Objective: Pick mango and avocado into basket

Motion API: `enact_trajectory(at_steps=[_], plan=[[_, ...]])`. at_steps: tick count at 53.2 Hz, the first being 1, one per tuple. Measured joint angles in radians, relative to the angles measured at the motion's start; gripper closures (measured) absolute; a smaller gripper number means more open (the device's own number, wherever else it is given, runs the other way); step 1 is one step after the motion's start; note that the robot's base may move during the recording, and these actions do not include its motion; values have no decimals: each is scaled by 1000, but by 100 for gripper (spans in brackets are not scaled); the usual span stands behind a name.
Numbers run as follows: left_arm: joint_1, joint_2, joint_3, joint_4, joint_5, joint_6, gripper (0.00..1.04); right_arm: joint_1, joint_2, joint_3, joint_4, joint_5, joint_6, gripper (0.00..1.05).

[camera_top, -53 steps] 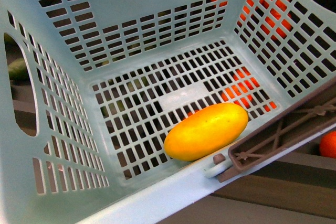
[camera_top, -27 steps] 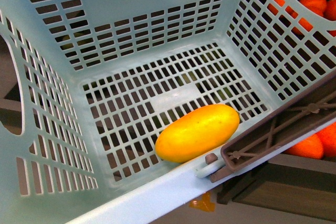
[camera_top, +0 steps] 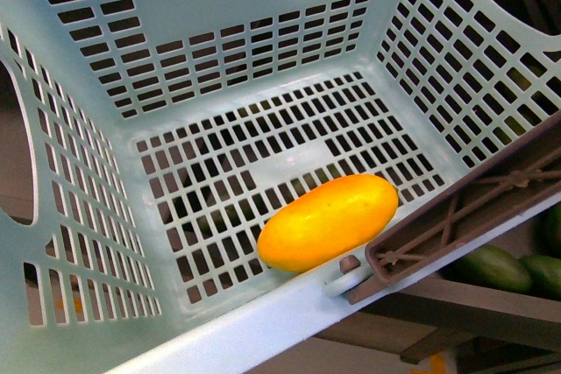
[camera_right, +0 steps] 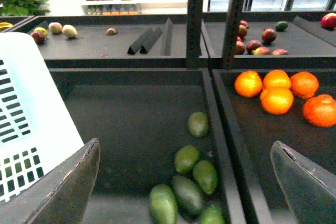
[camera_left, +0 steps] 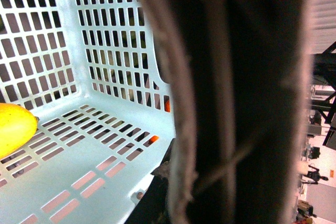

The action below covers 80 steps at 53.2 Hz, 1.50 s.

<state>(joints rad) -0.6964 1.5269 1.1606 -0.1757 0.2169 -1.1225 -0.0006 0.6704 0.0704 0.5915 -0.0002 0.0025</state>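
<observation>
The basket [camera_top: 263, 50] fills the front view, its brown handle [camera_top: 465, 216] crossing the lower-right rim. The mango [camera_top: 327, 221], smooth and evenly yellow-orange, lies on the basket floor at lower centre, so that half looks done. Next comes the avocado [camera_right: 187, 193], dark among paler ones [camera_right: 198, 124] at bottom centre. The right tool [camera_right: 185, 145], fingers wide apart and empty, must descend onto it. Whether the left tool is apart or together cannot be told.

Yellow-orange mango [camera_top: 327, 221] lying on slotted floor of turquoise basket [camera_top: 245, 332], against near wall. Dark green avocado [camera_right: 187, 193] in shelf bin [camera_right: 131, 114].
</observation>
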Motion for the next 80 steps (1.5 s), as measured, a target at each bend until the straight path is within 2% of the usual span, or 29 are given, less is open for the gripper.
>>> enact_trajectory(at_steps=[50,51,52,57,60,62,70,80], plan=[[10,-2,0,0,-3,0,100,1,0,1,0,-4,0,9],[9,-2,0,0,-2,0,100,6,6,8,-24,24,17,9],[6,-2,0,0,-2,0,100,28,23,55,-163,117,62,9],[3,-1,0,0,2,1,100,29,110,222,-569,328,254,9],[-3,-2,0,0,13,2,100,-9,157,275,-755,347,348,9],[-3,-1,0,0,16,1,100,-34,179,280,-797,339,369,9],[-3,-1,0,0,11,-6,100,-130,299,299,-775,255,427,9],[0,-1,0,0,-4,0,100,-192,624,377,-611,170,455,9]])
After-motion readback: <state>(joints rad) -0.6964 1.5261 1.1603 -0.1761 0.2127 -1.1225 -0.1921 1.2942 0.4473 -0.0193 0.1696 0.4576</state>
